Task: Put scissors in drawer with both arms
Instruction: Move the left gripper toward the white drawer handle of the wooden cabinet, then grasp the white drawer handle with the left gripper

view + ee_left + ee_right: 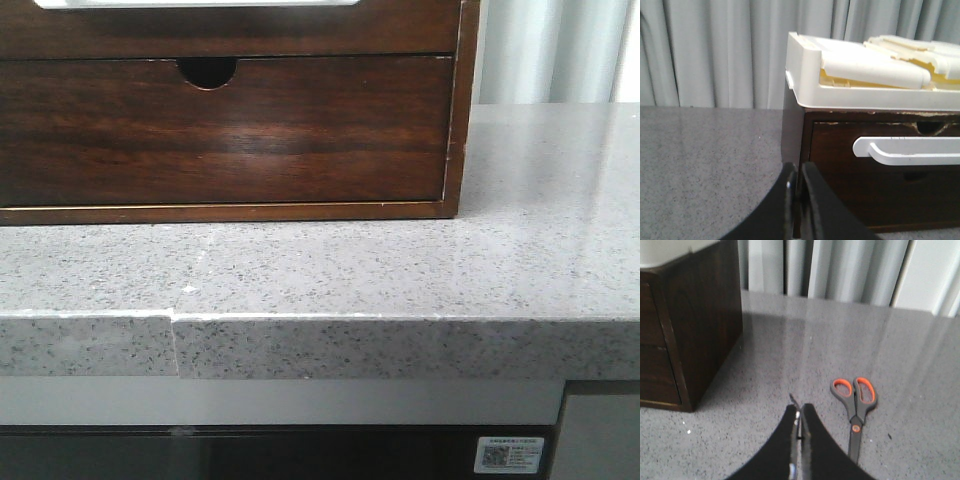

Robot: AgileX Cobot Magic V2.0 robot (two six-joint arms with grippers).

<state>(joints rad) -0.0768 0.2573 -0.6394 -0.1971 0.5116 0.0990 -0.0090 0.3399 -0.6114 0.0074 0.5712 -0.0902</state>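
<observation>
We observe grey-and-orange-handled scissors [855, 410] lying flat on the speckled grey countertop [900, 355] at lower right. Both the left gripper [799, 192] and right gripper [800, 432] appear clenched, grasping nothing. The glossy dark brown wood-grain drawer [865, 170] looks closed.

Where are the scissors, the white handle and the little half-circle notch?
scissors [856, 410]: right wrist view, on the pivot area below the orange loops.
white handle [910, 150]: left wrist view, on its bar.
half-circle notch [207, 70]: front view, its dark middle.
</observation>
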